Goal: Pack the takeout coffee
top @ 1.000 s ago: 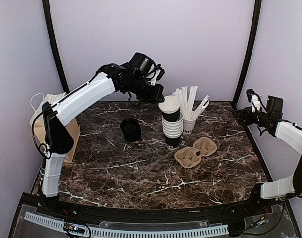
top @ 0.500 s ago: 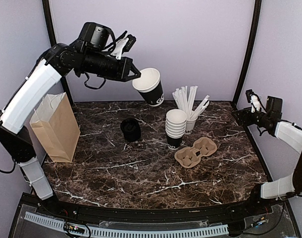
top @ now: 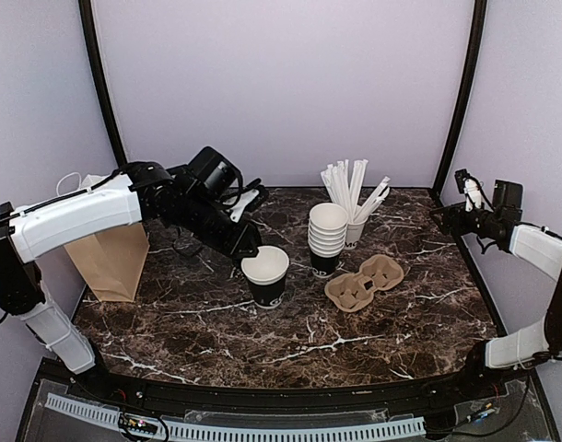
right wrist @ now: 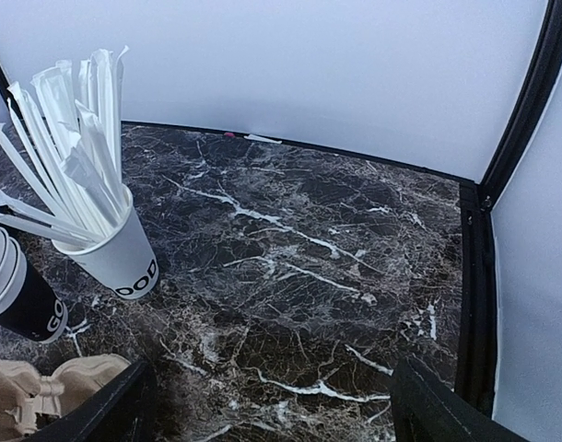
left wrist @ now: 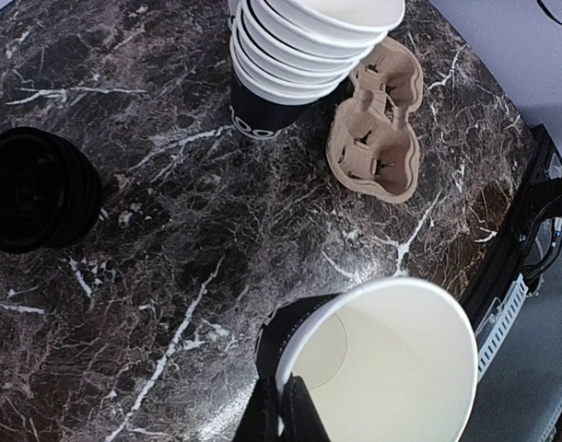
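- The left pincer [top: 247,250] was closed on the rim of a lidless cup [top: 264,276], black outside and white inside. One finger [left wrist: 295,414] sat inside the lip.
- That lidless cup hung low over the marble surface [top: 290,341], slightly tilted. I could not tell whether its base touched.
- A stack of black lids stood on the surface. It was well apart from the held cup, and nothing gripped it. In the top view my left arm covered it.
- The right pincer [right wrist: 272,378] stood wide open at the right edge of the surface, holding nothing.
- The stack of cups [top: 325,235] stood near the middle. On its lowest cup I read white letters "GO" from the right wrist view; the rest was cut off.
- The white cup of wrapped straws [right wrist: 115,253] stood just behind the stack. It showed black letters "OOD", with the first letter turned away.
- A pulp cup carrier [top: 364,281] lay just beside the stack, with no cups in it.
- A brown paper bag [top: 106,262] stood at the left edge. I saw no print on it.
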Tool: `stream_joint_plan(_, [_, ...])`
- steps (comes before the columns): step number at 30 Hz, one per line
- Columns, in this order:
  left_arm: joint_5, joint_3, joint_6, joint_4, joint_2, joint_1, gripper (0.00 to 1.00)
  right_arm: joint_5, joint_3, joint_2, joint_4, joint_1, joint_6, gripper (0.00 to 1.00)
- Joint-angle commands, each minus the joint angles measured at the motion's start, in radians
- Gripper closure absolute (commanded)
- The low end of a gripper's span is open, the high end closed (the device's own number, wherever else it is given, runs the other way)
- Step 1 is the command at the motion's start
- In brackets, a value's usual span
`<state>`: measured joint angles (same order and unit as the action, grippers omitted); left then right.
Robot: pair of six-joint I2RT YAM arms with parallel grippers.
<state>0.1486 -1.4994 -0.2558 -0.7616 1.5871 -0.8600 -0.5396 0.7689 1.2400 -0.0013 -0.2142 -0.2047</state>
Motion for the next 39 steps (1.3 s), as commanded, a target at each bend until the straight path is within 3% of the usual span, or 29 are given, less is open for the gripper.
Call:
stream_joint_plan(1, [0.016, 0.07, -0.032, 0.142, -0.05, -0.039, 1.0, -0.014, 0.017, 0.004, 0.014, 0.01, -0.005, 0.11])
stream_joint_plan(11, [0.042, 0.142, -0.043, 0.253, -0.006, -0.06, 1.0, -0.01, 0.016, -0.005, 0.012, 0.012, -0.008, 0.11])
stream_joint_plan(32, [0.002, 0.198, -0.055, 0.32, 0.084, -0.069, 0.99, -0.02, 0.017, 0.001, 0.008, 0.015, -0.008, 0.11])
stream_joint_plan(39, [-0.014, 0.209, -0.05, 0.325, 0.085, -0.069, 0.92, -0.017, 0.017, 0.004, 0.008, 0.016, -0.009, 0.11])
